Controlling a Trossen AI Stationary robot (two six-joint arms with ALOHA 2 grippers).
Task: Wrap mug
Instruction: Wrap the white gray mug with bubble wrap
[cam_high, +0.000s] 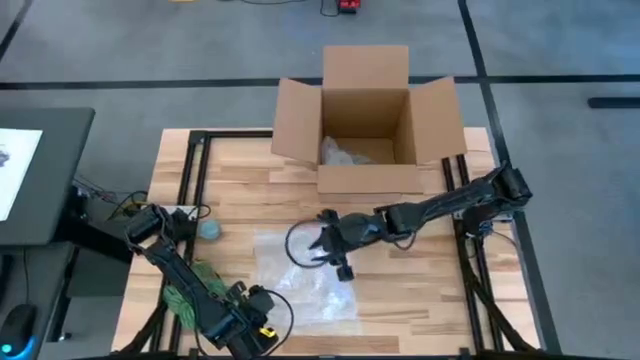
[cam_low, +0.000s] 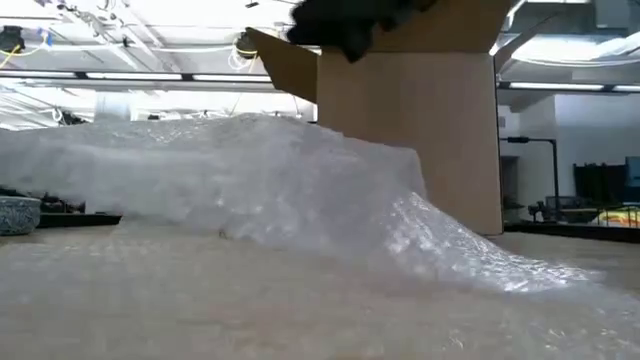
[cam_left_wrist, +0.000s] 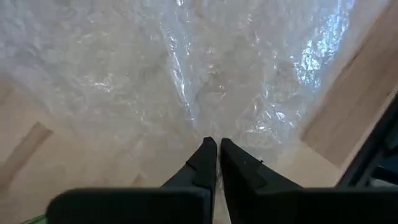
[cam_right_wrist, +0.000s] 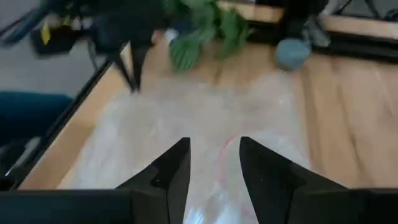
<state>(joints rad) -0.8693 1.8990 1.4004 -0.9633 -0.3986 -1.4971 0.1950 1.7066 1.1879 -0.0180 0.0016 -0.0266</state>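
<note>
Left wrist view first, since that is my nearest hand: my left gripper (cam_left_wrist: 216, 149) has its fingers pressed together at the near edge of the bubble wrap (cam_left_wrist: 205, 81). A fold of the sheet runs right up to the tips, so I judge they are pinching it. From above, this gripper (cam_high: 266, 318) sits at the front of the table (cam_high: 420, 300), at the wrap's near left corner.

Farther in, the wrap (cam_high: 300, 272) lies spread on the wood, and at table height it rises in a hump (cam_low: 250, 180). My right gripper (cam_high: 320, 248) hangs over its far edge, fingers apart and holding nothing (cam_right_wrist: 214, 168).

What the coming move turns on is the mug (cam_high: 210, 230). It is on the sheet, beneath my right gripper and beyond my left one. The right hand is nearer, and it is free, so I judge it should reach down. I cannot tell the mug's long axis.

Beyond everything stands the open cardboard box (cam_high: 366, 120).
</note>
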